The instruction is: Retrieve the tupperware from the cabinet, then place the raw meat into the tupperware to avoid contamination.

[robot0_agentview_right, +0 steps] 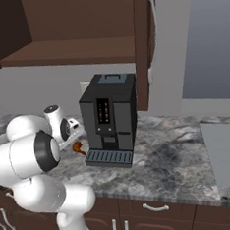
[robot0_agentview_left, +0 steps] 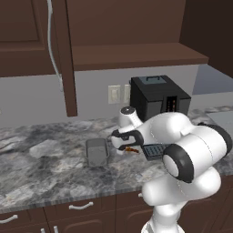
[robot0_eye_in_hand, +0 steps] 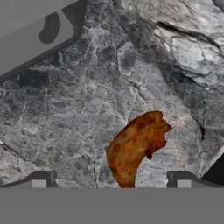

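Gripper point(robot0_eye_in_hand: 111, 180) hangs wide open and empty right above the raw meat point(robot0_eye_in_hand: 136, 146) on the counter point(robot0_eye_in_hand: 87, 113), meat centred between the fingertips, long axis running diagonally, tupperware point(robot0_agentview_left: 97, 151) just beside.

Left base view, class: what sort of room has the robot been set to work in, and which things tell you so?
Most likely a kitchen: a marbled stone counter with drawers beneath, dark wooden wall cabinets above, and a black coffee machine standing on the counter.
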You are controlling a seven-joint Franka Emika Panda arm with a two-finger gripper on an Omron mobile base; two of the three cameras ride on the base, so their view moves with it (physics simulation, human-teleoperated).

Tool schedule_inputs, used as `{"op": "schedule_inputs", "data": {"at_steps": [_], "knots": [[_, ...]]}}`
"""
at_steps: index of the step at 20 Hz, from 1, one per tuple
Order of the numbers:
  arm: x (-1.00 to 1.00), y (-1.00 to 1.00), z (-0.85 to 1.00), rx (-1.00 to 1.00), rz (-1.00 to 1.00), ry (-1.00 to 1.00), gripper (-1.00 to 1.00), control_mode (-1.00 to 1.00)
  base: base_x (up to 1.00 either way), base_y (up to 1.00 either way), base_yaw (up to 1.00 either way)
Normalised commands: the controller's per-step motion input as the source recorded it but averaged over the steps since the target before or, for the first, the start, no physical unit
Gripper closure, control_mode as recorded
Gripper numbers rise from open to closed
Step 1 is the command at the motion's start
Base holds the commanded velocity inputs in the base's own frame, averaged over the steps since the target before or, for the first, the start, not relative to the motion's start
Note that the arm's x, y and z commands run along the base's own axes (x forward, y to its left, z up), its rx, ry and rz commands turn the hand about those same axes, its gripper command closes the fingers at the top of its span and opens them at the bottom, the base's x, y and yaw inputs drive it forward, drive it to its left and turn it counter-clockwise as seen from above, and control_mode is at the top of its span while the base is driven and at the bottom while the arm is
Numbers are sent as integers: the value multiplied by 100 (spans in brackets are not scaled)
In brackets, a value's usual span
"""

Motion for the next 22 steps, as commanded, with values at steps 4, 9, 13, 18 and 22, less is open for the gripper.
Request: {"op": "schedule_inputs", "data": {"at_steps": [4, 9, 13, 18, 22], "knots": [[15, 0, -21, 0, -2, 0, -100, -100, 0, 0, 0], [14, -1, -19, 0, -2, 0, -100, -100, 0, 0, 0], [16, -3, -17, 0, -3, 0, -100, -100, 0, 0, 0], [15, -4, -14, 0, -4, 0, -100, -100, 0, 0, 0], [12, 0, -15, 0, -4, 0, -100, -100, 0, 0, 0]]}}
